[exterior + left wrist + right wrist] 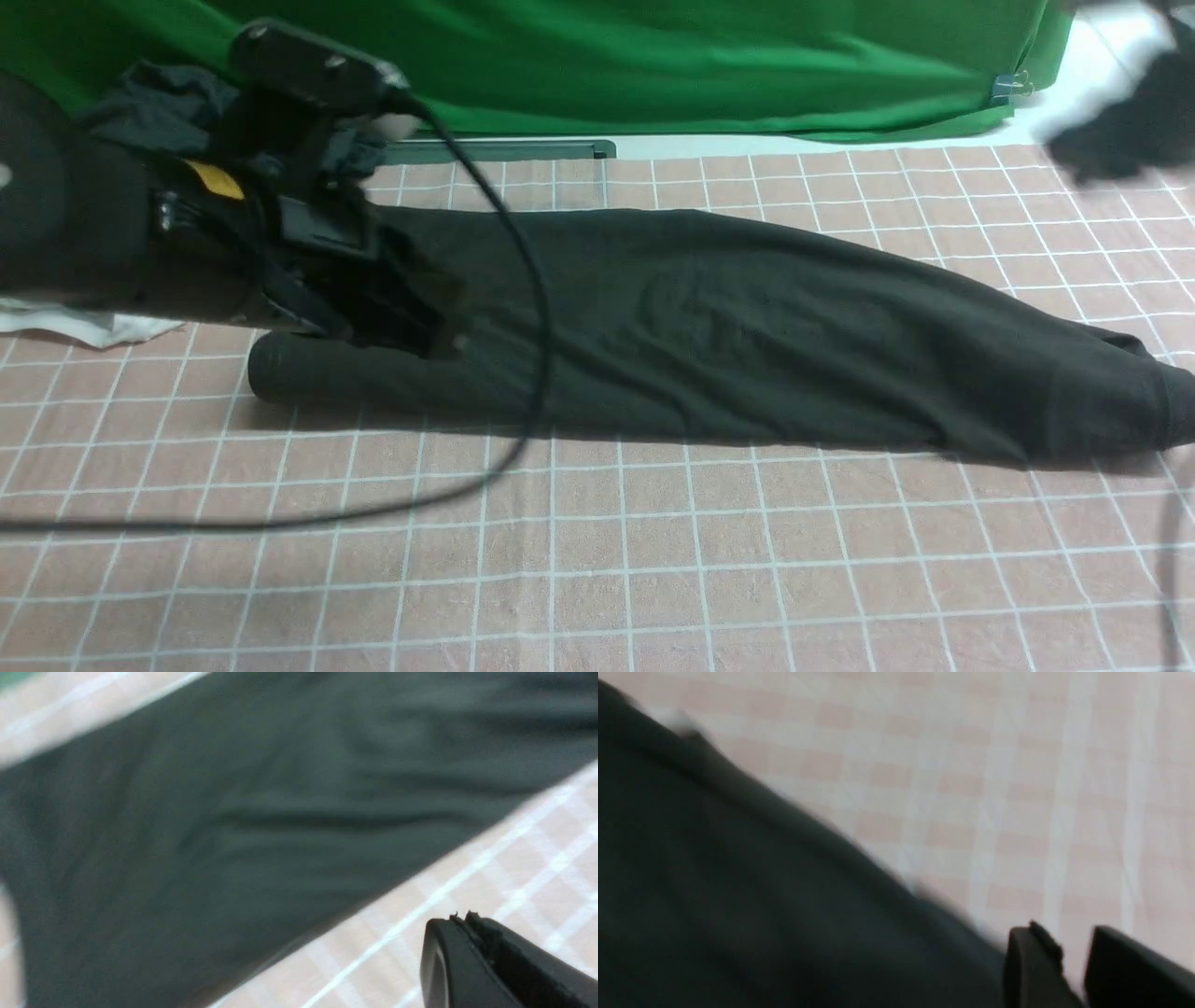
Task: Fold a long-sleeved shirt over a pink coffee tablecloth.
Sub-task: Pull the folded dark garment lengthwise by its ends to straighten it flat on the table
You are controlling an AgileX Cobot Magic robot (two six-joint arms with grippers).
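Note:
The long-sleeved shirt (pixel 709 327) is black and lies in a long folded band across the pink coffee tablecloth (pixel 653 560). It runs from a rolled end at the left to a bunched end at the right. My left gripper (pixel 434 322) hovers over the shirt's left part. In the left wrist view the left gripper (pixel 462 917) is shut with nothing in it, above the tablecloth (pixel 514 858) beside the shirt (pixel 233 835). The right gripper (pixel 1116 140) is a raised blur at the far right. Its fingers (pixel 1031 961) stand apart around bare tablecloth (pixel 1017 788), beside the shirt (pixel 738 896).
A green backdrop cloth (pixel 653 65) hangs along the back. Bunched dark garments (pixel 159 112) lie at the back left, with a white cloth (pixel 84 327) under my left arm. A black cable (pixel 523 308) loops over the shirt and onto the front of the tablecloth.

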